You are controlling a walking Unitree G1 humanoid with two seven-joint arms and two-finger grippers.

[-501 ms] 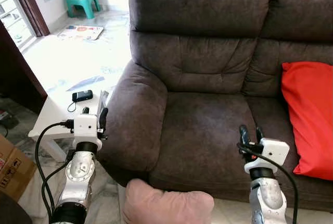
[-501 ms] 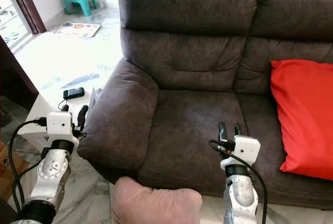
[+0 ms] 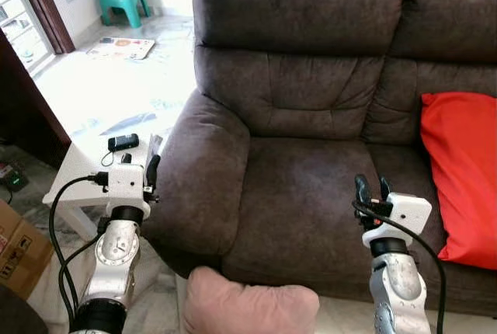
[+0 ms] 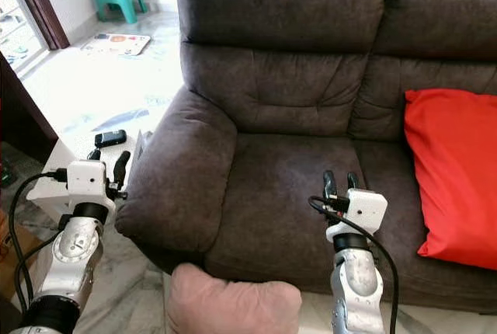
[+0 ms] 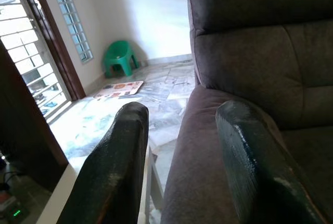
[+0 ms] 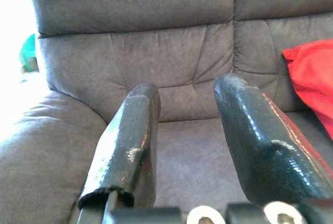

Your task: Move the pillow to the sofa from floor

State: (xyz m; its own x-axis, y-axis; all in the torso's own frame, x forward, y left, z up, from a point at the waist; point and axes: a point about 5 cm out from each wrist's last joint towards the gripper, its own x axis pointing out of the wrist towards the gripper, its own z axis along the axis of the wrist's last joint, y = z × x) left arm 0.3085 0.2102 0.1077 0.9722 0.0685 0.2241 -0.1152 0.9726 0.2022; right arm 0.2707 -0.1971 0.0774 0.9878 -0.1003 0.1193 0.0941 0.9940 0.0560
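I see the pink pillow (image 3: 250, 304) on the floor against the sofa (image 3: 311, 186) front, below both arms; left gripper (image 3: 140, 169) and right gripper (image 3: 372, 189) raised, fingers apart, empty; it looks soft, light, squashy; I'd pinch its plump top edge

left gripper (image 3: 141, 166): rising a little beside the armrest of the dark brown fabric sofa (image 3: 311, 116), edging toward the white low table (image 3: 74, 175); black fingers parted, nothing between them.
right gripper (image 3: 373, 189): lifting slightly above the seat cushion and easing a touch leftward; fingers apart and empty.
silver arms: both straightening upward a bit.
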